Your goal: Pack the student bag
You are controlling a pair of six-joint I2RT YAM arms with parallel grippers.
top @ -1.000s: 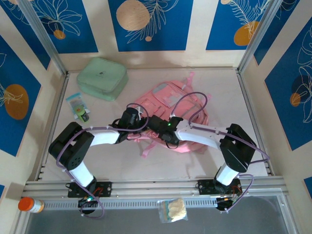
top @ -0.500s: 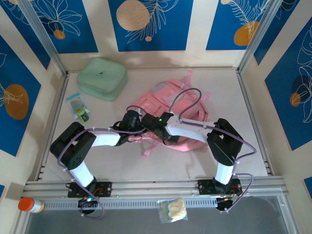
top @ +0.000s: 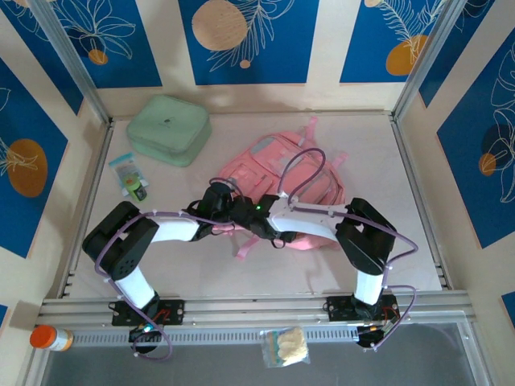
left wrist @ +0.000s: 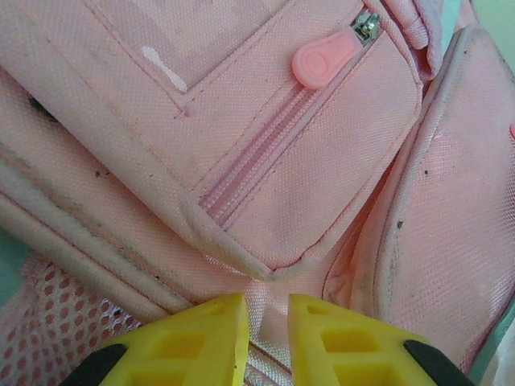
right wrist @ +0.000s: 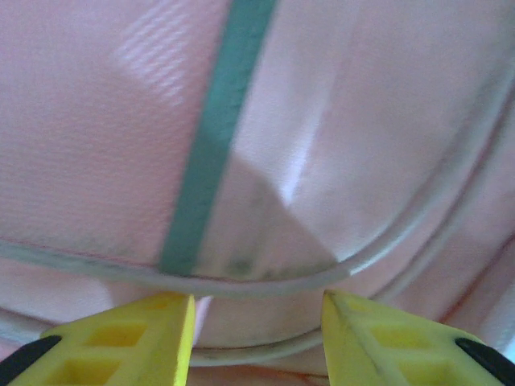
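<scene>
One pink student bag (top: 264,154), pocket zipped, left claw (left wrist: 268,304) state unclear, right claw (right wrist: 257,301) apart

From high above and behind me the top camera looks down on the student bag (top: 264,154), which both my wrist cameras face point-blank.

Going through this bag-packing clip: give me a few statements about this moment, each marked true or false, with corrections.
1. The mint-green case lies on top of the student bag. False: it lies apart from it, toward the table's far left corner.
2. The zip pull on the bag's pocket is pink. True.
3. The right gripper has its fingers pressed together. False: they stand well apart in front of the bag's fabric.
4. The left gripper points at the bag near a zipped pocket. True.
</scene>
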